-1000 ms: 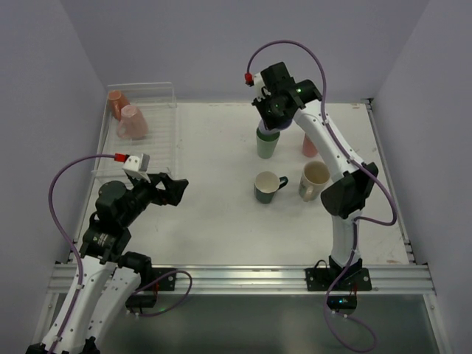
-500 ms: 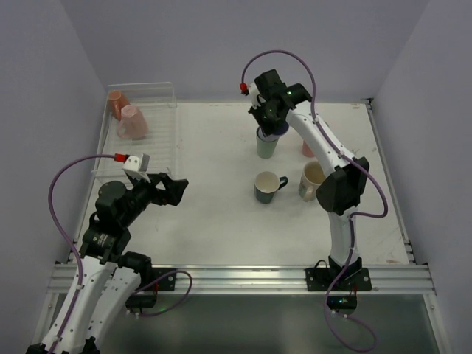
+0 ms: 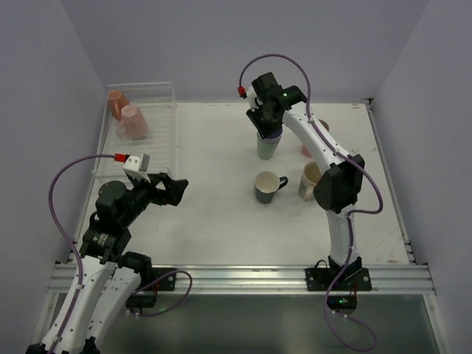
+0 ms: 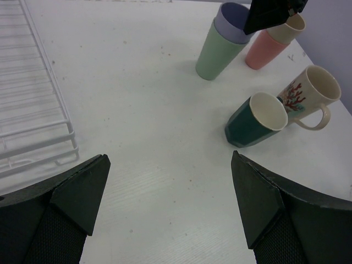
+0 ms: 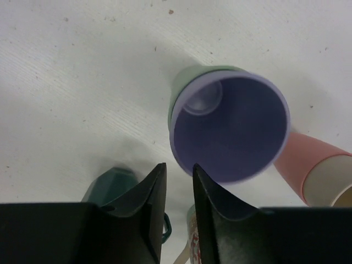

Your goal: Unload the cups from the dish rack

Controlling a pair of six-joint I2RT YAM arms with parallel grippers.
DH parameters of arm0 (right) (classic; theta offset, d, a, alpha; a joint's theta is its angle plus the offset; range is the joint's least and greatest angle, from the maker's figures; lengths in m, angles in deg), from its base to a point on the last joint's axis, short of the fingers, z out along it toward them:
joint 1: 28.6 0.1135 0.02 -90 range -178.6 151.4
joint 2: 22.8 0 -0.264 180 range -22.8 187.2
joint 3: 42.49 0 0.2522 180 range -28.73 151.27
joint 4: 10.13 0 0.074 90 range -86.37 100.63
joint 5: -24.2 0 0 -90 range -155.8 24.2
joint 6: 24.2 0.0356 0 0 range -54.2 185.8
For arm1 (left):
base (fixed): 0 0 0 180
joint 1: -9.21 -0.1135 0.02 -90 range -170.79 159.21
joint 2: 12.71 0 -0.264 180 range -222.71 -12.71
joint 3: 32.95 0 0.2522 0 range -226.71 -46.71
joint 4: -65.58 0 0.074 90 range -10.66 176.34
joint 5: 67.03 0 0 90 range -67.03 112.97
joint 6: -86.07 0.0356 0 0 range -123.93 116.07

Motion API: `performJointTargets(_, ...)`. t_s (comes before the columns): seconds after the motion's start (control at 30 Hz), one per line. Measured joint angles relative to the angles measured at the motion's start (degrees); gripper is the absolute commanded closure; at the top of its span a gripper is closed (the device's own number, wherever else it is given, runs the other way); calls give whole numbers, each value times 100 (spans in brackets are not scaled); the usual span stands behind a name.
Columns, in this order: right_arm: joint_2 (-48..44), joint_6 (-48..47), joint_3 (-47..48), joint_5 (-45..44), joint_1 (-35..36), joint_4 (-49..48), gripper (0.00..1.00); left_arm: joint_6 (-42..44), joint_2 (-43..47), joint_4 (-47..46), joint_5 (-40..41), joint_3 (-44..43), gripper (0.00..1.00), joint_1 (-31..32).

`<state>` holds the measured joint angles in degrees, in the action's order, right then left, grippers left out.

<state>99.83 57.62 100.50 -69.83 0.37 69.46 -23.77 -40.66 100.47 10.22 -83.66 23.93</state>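
Left jaws, lower left of the top view: spread wide, empty, hanging above the desk (image 3: 214,221) beside the near end of the dish rack (image 3: 168,147).

Mid-frame, right of centre: dark green mug (image 3: 265,189) and cream mug (image 3: 313,181) stood on the desk, near each other but apart.

Beyond them, upper centre: purple tumbler (image 5: 231,129) sat nested in the green tumbler (image 5: 184,82). A salmon tumbler (image 5: 300,157) with a beige tumbler (image 5: 330,184) inside it stood just beside. My right jaws hovered at the purple rim, parted a crack. Desk showed through the gap; nothing was gripped.

Farthest, upper left: a pink tumbler (image 3: 133,122) and an orange tumbler (image 3: 116,100) sat in the rack's far end.

My reading: the purple one's set-down was finishing. The next move called for lifting straight clear without tipping the stack, then a reach for the rack's far end, likely the left arm's job.
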Motion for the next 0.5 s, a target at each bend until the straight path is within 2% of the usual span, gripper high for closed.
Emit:
performJointTargets(0.07, 0, 2, -28, -17, 0, -96, 58, 0, -17, -2, 0, 0, 0, 0)
performJointTargets(0.17, 0, 13, -59, -94, 0, -245, 52, 0, -42, -2, 4, 0, 0, 0)
performJointTargets(0.2, 0, 13, -59, -101, 2, -297, 46, 0, -46, 0, 4, 0, 0, 0)
performJointTargets(0.3, -17, 46, -98, -129, 15, -520, 38, 2, -68, -2, 33, 0, 0, -2)
performJointTargets(0.37, -101, 96, -221, -127, 26, -730, 29, 4, -114, -7, 76, 0, 0, -2)
performJointTargets(0.5, -632, 282, -817, -68, 63, -1314, 21, -11, -295, -59, 208, 0, 0, -7)
